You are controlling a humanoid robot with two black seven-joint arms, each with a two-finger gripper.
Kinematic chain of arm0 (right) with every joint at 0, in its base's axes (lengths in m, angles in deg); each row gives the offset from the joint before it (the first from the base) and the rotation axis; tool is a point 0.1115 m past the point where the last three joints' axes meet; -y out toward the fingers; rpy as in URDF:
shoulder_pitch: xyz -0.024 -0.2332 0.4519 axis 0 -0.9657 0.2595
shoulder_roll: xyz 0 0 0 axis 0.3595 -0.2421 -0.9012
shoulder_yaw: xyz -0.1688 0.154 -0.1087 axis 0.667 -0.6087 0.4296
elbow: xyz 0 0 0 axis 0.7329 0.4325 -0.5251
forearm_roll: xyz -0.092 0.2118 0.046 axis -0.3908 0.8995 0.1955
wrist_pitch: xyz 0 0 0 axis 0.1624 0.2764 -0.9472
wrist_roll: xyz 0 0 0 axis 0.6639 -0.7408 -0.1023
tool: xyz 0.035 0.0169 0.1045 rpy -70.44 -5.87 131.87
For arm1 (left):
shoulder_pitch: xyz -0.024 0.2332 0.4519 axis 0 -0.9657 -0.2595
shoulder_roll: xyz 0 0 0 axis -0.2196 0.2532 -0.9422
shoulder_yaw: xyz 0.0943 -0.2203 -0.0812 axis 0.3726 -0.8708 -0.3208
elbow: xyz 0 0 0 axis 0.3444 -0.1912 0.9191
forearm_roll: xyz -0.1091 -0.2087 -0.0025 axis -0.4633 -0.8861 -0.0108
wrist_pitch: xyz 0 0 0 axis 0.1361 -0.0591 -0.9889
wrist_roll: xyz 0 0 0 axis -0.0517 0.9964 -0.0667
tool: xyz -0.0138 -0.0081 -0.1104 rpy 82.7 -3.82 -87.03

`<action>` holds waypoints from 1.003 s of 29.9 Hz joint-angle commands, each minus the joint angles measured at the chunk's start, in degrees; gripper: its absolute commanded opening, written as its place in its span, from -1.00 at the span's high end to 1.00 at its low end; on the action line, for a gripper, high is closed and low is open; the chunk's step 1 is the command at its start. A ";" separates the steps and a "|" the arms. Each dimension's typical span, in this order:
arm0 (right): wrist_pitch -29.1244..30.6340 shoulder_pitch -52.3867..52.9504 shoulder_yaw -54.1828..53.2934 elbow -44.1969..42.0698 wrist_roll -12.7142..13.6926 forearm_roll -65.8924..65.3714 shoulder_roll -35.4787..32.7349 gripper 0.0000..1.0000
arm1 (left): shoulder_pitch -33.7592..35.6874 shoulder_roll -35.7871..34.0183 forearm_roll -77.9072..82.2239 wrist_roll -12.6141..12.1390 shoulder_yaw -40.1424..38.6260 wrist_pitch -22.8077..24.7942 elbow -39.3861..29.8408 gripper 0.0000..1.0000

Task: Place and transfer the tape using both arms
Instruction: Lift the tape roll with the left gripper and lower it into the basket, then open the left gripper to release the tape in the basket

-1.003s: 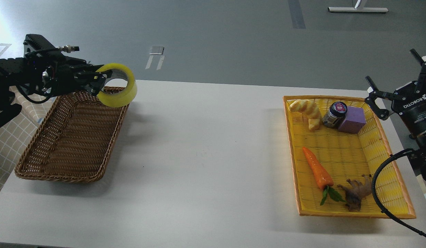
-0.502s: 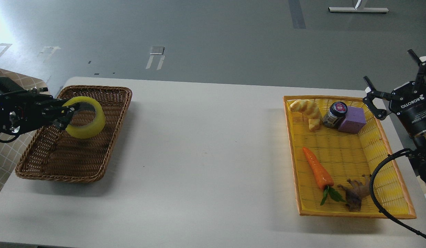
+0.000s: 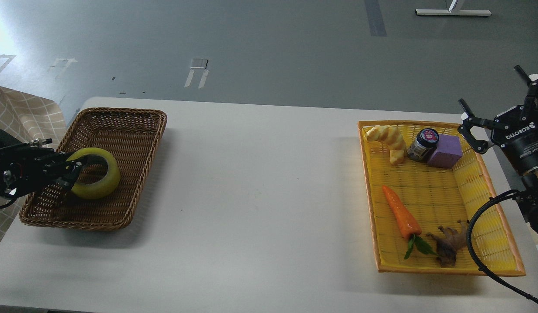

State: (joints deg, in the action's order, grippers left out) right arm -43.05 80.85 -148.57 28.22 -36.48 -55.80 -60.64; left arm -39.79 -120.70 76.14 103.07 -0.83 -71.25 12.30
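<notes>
Tape [image 3: 95,179] sits low inside your brown wicker basket [image 3: 121,126] — left gripper [image 3: 72,172] clamped on its rim. Right gripper [image 3: 497,108] (fingers spread, holding nothing) hangs beside the yellow tray [image 3: 490,191].

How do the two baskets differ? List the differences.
The brown wicker basket is dark, rounded at its corners and deep-walled; the yellow basket is bright, orange-rimmed and shallower. The brown wicker basket contains only the tape, gripped by the left gripper; the yellow basket contains a carrot, a jar, a purple block, bread and a piece of ginger root. Both are rectangular, woven, and rest on the white table.
</notes>
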 commanded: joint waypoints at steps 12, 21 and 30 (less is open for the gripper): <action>0.00 -0.67 0.03 0.17 -0.01 -0.08 0.09 -1.00 | -0.88 2.70 -1.49 0.00 0.06 0.08 2.59 1.00; 0.00 -0.85 0.03 0.17 -0.01 -0.08 0.09 -1.00 | -1.05 2.44 -4.91 0.00 0.06 0.17 2.85 -0.78; 0.00 -0.76 0.03 0.17 -0.01 -0.08 0.09 -1.00 | 0.27 2.09 -5.71 0.00 -0.12 0.17 2.86 -1.00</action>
State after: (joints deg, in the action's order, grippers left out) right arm -43.05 80.00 -148.57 28.38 -36.48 -55.89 -60.55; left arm -39.99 -118.56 70.73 103.07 -0.83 -71.03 15.17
